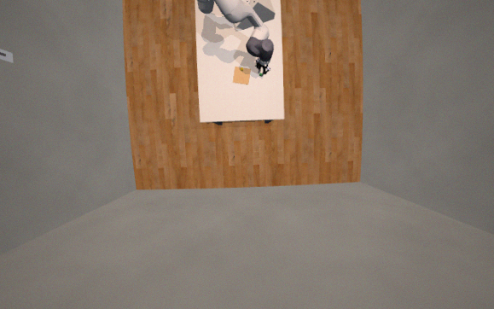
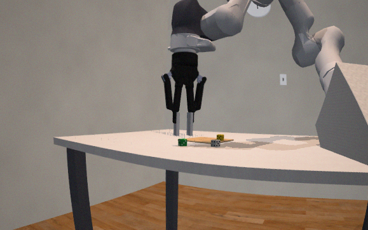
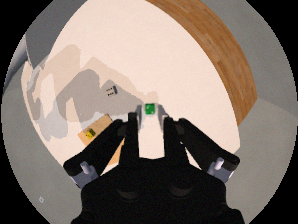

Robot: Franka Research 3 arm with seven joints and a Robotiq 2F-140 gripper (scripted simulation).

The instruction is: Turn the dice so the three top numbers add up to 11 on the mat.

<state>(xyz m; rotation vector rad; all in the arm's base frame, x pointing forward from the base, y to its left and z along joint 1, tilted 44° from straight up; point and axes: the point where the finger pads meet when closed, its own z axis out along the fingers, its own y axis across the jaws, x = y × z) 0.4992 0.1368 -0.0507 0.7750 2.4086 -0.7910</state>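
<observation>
A thin tan mat [image 2: 210, 140] lies flat on the white table. A yellow die [image 2: 220, 137] sits on the mat near its far corner. A grey die [image 2: 215, 143] lies by the mat's front edge, and in the wrist view [image 3: 112, 90] it looks to be off the mat. A green die [image 2: 182, 142] lies on the bare table, off the mat to the left. My gripper [image 2: 183, 133] points straight down just above and behind the green die, fingers narrowly apart with nothing between them. In the wrist view the green die [image 3: 150, 108] shows between the fingertips. The pips are too small to read.
A large grey house-shaped block [image 2: 351, 114] stands at the table's right side. The table's left edge [image 2: 56, 141] is well left of the dice. From above, the mat [image 1: 241, 75] lies mid-table, left of the gripper [image 1: 263, 68].
</observation>
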